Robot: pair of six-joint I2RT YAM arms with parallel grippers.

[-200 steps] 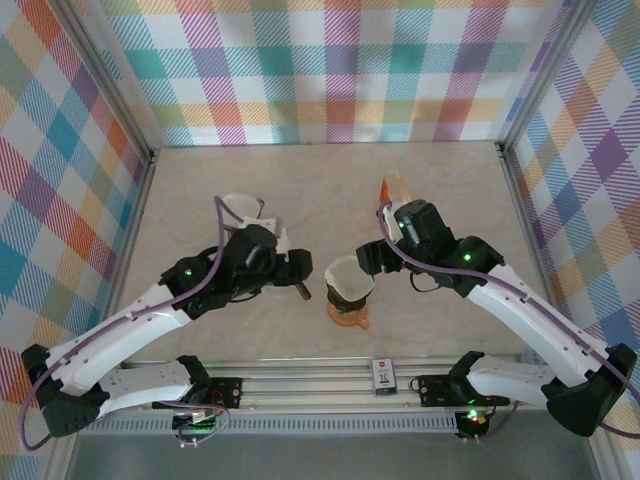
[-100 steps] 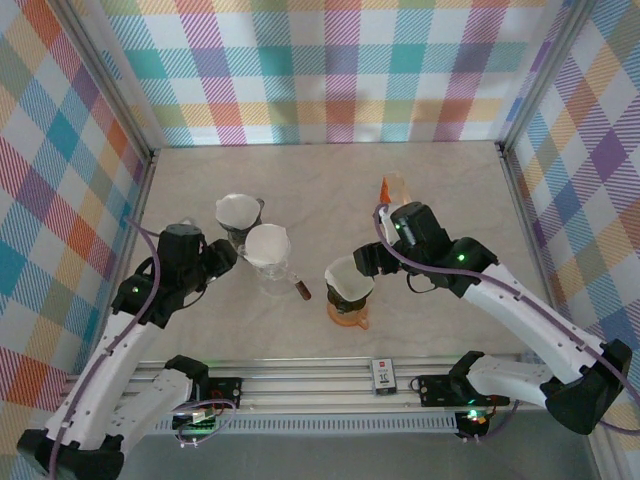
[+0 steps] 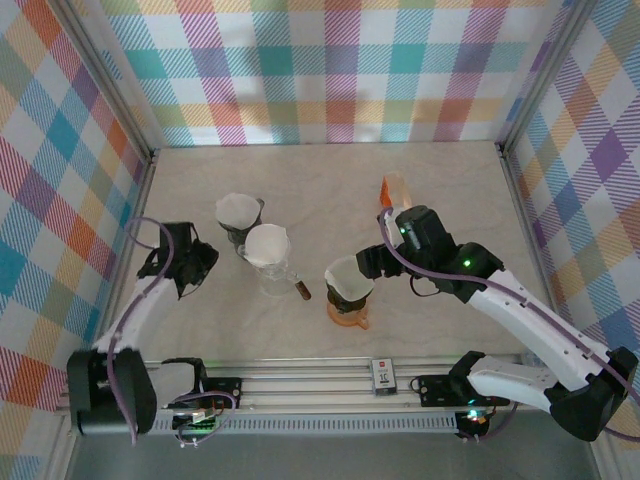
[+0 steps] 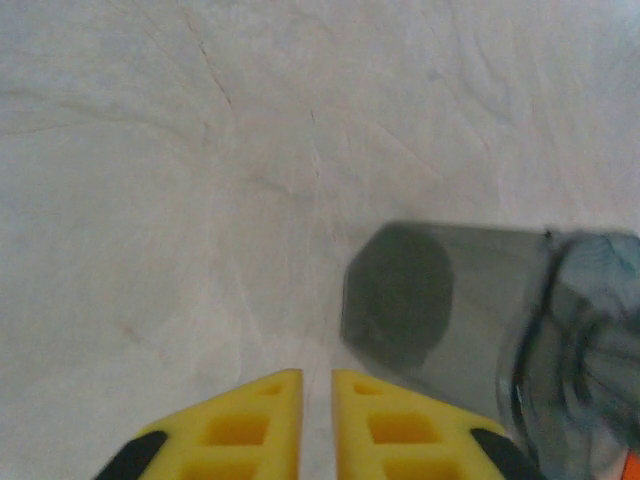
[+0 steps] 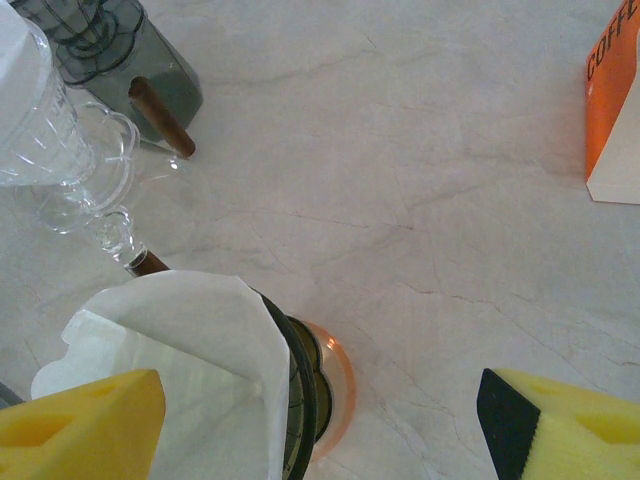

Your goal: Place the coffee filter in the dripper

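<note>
Left arm pulled back to the bench's (image 3: 450, 190) left side; left gripper (image 4: 316, 378) jaws nearly together, smoky grey vessel (image 4: 440, 300) just ahead-right of them. Right gripper (image 5: 320, 395) jaws wide apart; coffee filter (image 5: 190, 340) sits in dripper (image 5: 303, 385) between them, nearer the left jaw.

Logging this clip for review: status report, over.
Left gripper shut, empty, over tabletop. Right gripper open, fingers either side of white paper filter. Filter seated in dark ribbed dripper on orange saucer. Clear glass dripper close beside.
</note>
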